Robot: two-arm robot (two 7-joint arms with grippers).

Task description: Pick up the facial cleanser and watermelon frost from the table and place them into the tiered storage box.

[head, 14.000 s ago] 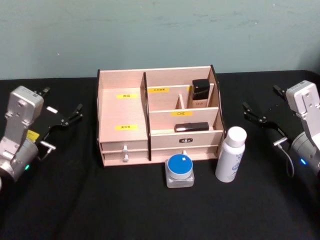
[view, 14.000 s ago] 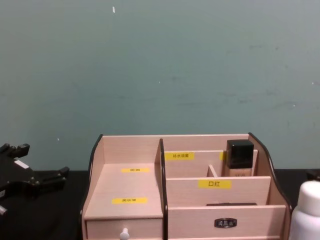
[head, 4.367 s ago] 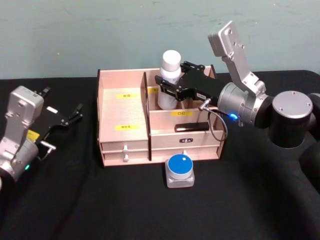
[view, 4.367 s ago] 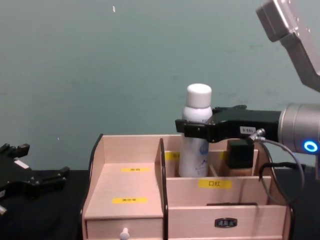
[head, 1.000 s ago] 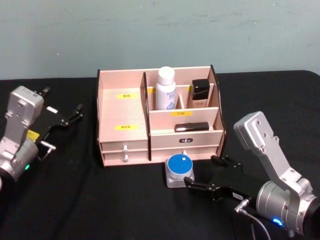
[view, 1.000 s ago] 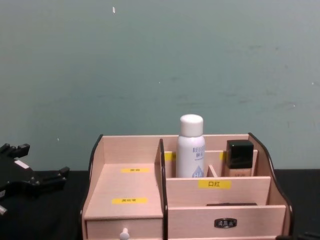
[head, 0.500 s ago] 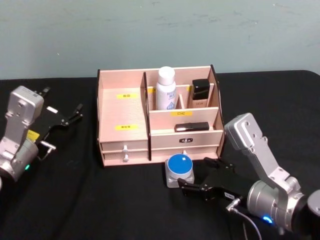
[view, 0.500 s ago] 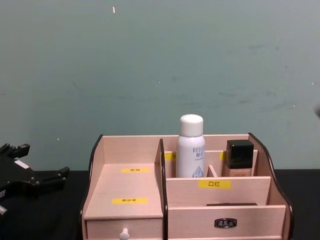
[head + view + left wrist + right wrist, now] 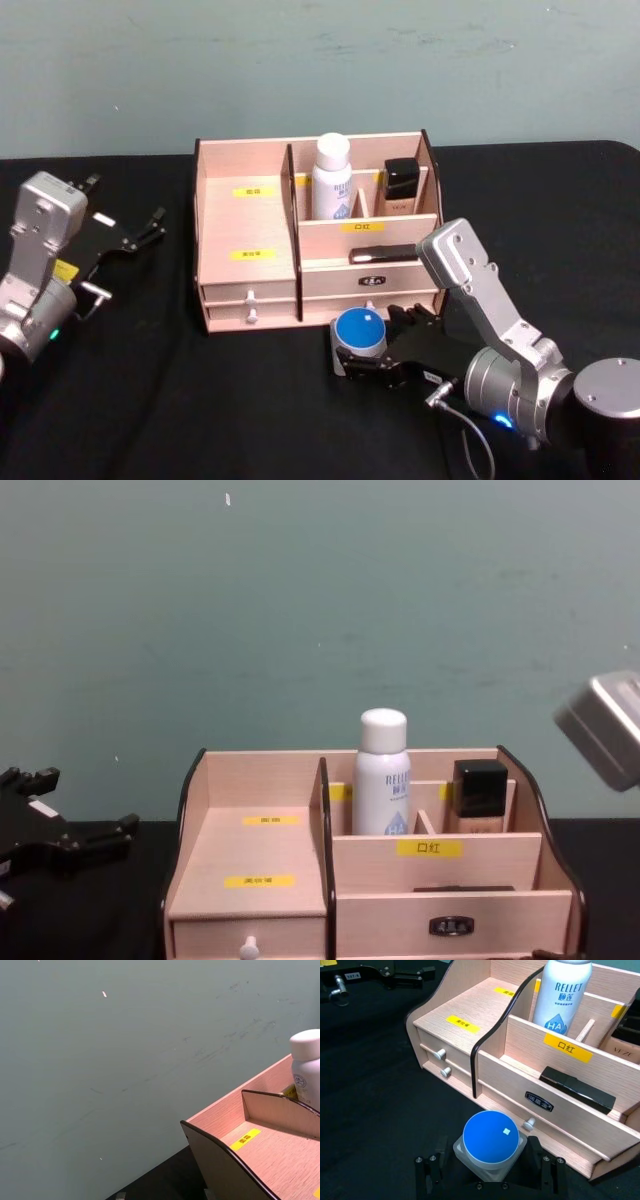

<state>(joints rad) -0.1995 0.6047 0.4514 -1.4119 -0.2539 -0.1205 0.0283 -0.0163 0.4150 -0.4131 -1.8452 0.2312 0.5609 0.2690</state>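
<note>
Head view: finds the right gripper (image 9: 368, 337) low on the black table (image 9: 200, 410), just in front of the tiered storage box (image 9: 225, 222). Has its fingers (image 9: 546, 1174) spread open, one on each side of the watermelon frost (image 9: 359, 330). Grips nothing yet. Finds that squat jar with the blue lid standing on the table, just beside the little drawers (image 9: 335, 282). Shows the facial cleanser (image 9: 331, 180) standing upright in a back compartment of the box, next to a black-capped beige bottle (image 9: 400, 188). Puts the left gripper (image 9: 145, 228) at the table's left side, well apart from the box.
</note>
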